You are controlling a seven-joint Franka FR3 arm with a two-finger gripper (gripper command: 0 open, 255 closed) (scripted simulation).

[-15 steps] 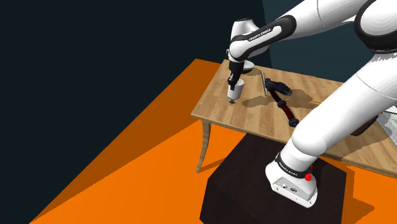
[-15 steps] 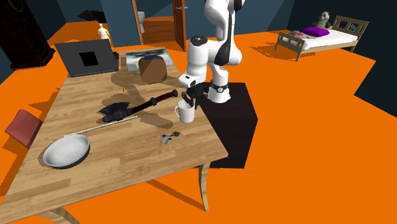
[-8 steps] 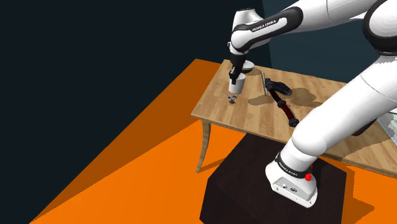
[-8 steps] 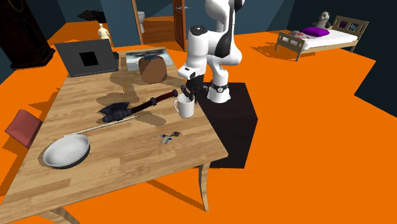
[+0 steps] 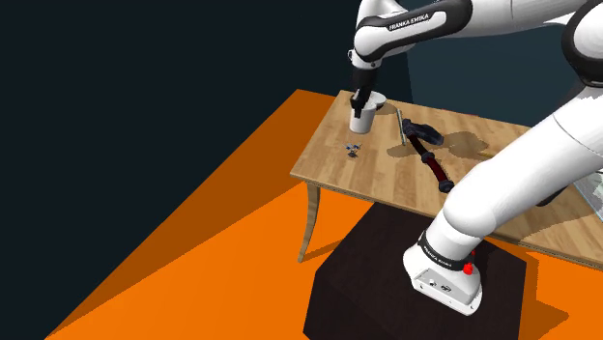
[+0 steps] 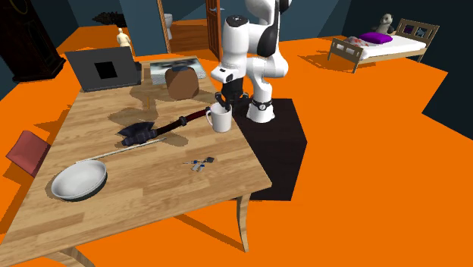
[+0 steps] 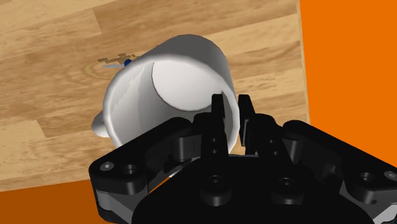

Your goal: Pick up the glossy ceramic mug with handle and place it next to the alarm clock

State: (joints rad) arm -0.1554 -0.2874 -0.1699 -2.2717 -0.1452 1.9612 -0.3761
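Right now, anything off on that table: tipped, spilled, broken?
Nothing spilled or broken. The mug hangs upright, one wall pinched at the rim between the fingers. The only odd item is an axe lying flat on the table, left of the mug in the second exterior view.

Wooden desk (image 6: 151, 186) on orange floor (image 6: 364, 152). On desk: white bowl (image 6: 78, 180) near corner; axe (image 6: 140, 134), dark head, red-black handle; keys (image 6: 202, 162) near edge; laptop (image 6: 104, 70), far end. Bed (image 6: 379, 47), purple pillow, background.
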